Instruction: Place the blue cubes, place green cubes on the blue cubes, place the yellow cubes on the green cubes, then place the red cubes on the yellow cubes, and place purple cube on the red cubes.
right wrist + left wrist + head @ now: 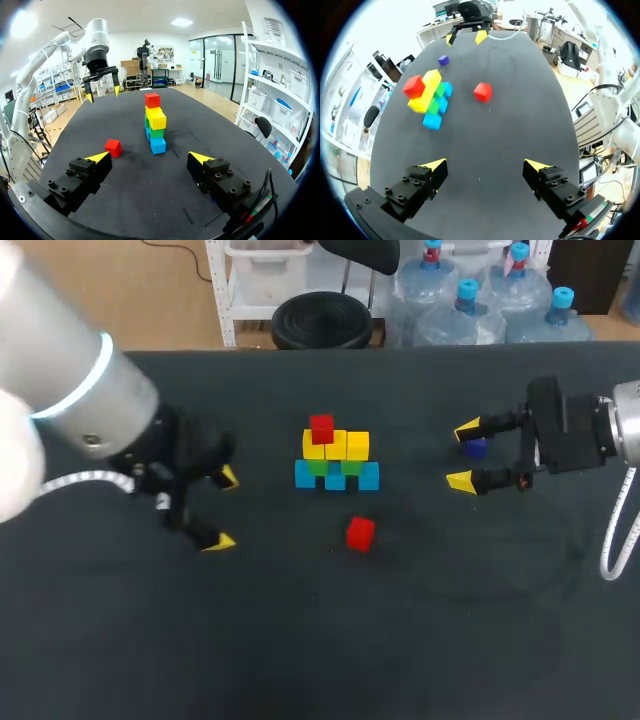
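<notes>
A red cube [321, 428] is sitting atop the stacked yellow cubes [347, 445], green cubes [350, 467] and blue cubes [368, 477]. A loose red cube [360, 534] is lying nearby, and a purple cube [476, 449] is lying on the table below the right gripper's [463, 455] spread fingers.

We note blue cubes [368, 477], green cubes [350, 467], yellow cubes [357, 446], a stacked red cube [321, 428], a loose red cube [360, 533], a purple cube [476, 448]; table [300, 640] plain black.

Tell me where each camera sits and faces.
Head view: above and behind, looking down on the table; shows left tool and right tool.
Left wrist view: on left arm, behind left tool, facing cube stack and right tool.
Right wrist view: on right arm, behind right tool, facing cube stack and left tool.
Both wrist views share the loose red cube.
</notes>
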You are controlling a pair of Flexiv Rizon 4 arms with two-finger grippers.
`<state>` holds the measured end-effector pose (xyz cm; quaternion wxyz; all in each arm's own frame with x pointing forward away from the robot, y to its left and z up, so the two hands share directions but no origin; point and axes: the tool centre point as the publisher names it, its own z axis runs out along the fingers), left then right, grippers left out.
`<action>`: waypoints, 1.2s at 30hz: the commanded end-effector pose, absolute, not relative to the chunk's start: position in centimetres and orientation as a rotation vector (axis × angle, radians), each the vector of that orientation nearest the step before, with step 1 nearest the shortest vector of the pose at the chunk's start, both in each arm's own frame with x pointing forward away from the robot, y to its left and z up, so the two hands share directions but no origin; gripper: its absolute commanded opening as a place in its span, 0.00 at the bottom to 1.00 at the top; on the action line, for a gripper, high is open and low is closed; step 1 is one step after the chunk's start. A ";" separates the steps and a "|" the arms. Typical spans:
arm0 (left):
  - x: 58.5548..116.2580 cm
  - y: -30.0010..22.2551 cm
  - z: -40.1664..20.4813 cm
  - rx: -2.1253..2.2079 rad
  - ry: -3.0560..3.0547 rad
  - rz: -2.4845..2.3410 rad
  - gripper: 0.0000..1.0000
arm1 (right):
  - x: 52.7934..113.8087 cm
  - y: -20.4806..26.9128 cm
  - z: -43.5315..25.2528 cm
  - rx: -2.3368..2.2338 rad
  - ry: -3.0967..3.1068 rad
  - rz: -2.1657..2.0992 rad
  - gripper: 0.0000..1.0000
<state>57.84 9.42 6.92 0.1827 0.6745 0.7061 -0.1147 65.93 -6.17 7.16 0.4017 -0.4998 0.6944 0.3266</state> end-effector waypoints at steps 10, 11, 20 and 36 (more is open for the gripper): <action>59.1 14.9 8.8 1.698 1.909 -0.432 1.00 | 66.0 -6.1 7.1 -1.263 1.753 0.826 1.00; 59.2 14.8 8.8 1.713 1.915 -0.413 1.00 | 66.0 -6.1 7.1 -1.263 1.753 0.826 1.00; 59.2 14.7 8.4 1.706 1.908 -0.457 1.00 | 66.0 -6.1 7.1 -1.263 1.753 0.826 1.00; 59.1 14.7 8.3 1.722 1.914 -0.444 1.00 | 66.0 -6.1 7.1 -1.263 1.753 0.826 1.00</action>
